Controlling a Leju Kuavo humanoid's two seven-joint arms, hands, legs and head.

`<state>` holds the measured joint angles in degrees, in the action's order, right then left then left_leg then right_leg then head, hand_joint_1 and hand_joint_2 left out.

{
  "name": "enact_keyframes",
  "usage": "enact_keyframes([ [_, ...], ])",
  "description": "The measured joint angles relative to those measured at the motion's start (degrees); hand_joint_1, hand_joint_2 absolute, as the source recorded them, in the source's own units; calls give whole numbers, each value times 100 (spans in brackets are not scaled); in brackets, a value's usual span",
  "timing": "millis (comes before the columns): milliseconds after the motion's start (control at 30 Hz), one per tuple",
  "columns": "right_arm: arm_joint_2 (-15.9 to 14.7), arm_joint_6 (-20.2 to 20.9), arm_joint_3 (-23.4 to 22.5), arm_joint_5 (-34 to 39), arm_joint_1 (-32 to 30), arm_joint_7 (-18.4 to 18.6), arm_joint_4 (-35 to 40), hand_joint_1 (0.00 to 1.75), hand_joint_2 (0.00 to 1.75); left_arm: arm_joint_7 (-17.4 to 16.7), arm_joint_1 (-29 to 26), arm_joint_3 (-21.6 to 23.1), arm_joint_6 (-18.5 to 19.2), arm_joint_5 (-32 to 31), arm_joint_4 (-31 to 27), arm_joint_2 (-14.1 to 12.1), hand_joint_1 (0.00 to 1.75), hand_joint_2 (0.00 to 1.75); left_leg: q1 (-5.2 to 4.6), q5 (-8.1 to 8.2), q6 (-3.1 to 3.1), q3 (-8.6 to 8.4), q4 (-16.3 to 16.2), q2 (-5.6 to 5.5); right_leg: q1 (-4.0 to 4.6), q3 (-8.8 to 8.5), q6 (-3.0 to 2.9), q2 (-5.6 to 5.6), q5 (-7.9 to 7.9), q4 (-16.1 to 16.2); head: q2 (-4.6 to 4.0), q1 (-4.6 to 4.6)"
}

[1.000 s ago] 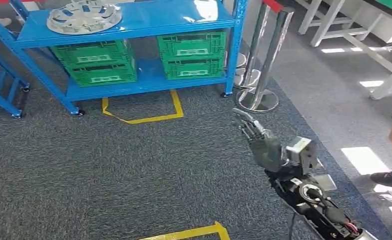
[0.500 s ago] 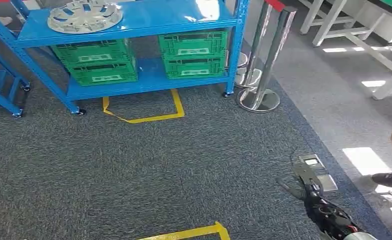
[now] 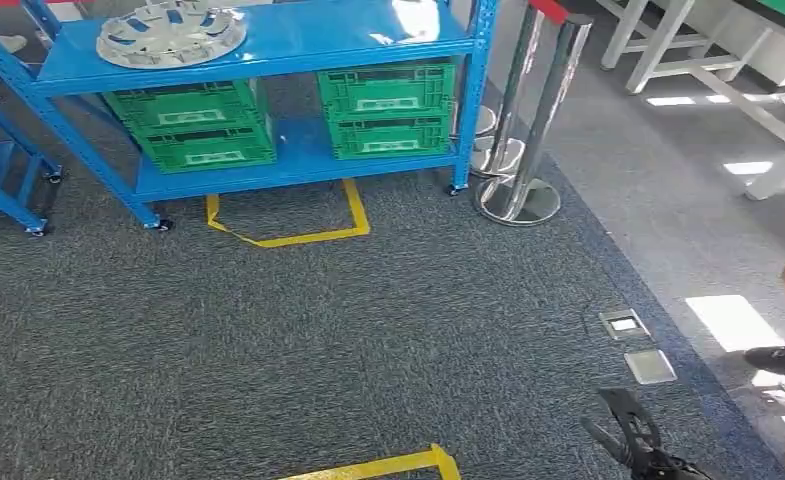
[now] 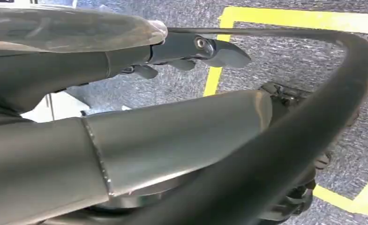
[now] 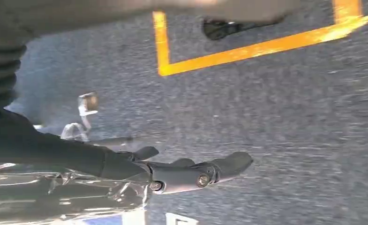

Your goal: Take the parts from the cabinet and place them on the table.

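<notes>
The hubcap [image 3: 169, 32] lies flat on the rack's [image 3: 298, 40] top shelf. It looks light, stiff and thin-spoked, best gripped at the rim. Both hands hang empty, left hand [image 4: 191, 49] and right hand [image 5: 191, 173], fingers loosely extended.

blue shelving rack [image 3: 268, 45]: painted metal, smooth, glossy. wheel cover [image 3: 170, 32]: silvery, shiny. green crates [image 3: 386, 108]: ribbed matt plastic. stanchion posts [image 3: 548, 110]: polished metal. carpet [image 3: 268, 330]: grey, rough pile. floor tape [image 3: 288, 235]: yellow, smooth.
</notes>
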<state>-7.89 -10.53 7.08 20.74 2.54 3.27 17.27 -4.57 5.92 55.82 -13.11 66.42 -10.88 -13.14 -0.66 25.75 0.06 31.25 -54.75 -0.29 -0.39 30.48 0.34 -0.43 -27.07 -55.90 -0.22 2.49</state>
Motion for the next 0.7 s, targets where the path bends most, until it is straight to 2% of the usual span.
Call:
enact_keyframes([
  [233,70,0,116,-116,25,493,-238,0,0,-63,4,4,-9,-4,0,0,0,0,-1,0,0,-2,0,0,-2,-3,0,0,0,0,0,0],
  [433,155,0,186,-136,48,705,-357,0,0,-85,9,39,-9,-9,0,-18,0,0,-55,45,80,-1,-30,0,-35,-16,46,-2,-10,14,0,-2],
  [500,168,0,216,-136,56,738,-378,0,0,-85,10,67,-9,-11,0,-33,0,0,-64,29,124,4,22,0,-44,-73,84,-2,55,8,0,-4],
  [533,181,0,227,-136,51,740,-396,0,0,-83,11,83,-9,-11,0,-35,0,0,-46,27,160,-44,85,-1,-36,-63,135,-2,118,-41,0,4],
  [600,181,0,243,-146,56,735,-416,0,0,-66,11,96,-7,-11,0,-26,0,0,9,-1,194,-211,207,14,-50,-34,174,17,-24,-128,0,7],
  [633,181,-2,252,-153,71,731,-422,0,0,-63,14,98,-7,-9,0,-28,0,0,18,-2,202,-229,213,14,-49,57,199,28,-197,-386,0,20],
  [667,181,-9,258,-155,88,722,-433,0,0,-63,20,98,-7,-9,0,-26,0,0,24,2,209,-233,212,18,-64,258,192,27,-421,-822,0,50],
  [700,181,-9,260,-160,86,718,-446,0,0,-63,20,101,0,-7,0,-24,0,0,25,8,211,-236,210,18,-79,488,212,27,-626,-1281,0,57],
])
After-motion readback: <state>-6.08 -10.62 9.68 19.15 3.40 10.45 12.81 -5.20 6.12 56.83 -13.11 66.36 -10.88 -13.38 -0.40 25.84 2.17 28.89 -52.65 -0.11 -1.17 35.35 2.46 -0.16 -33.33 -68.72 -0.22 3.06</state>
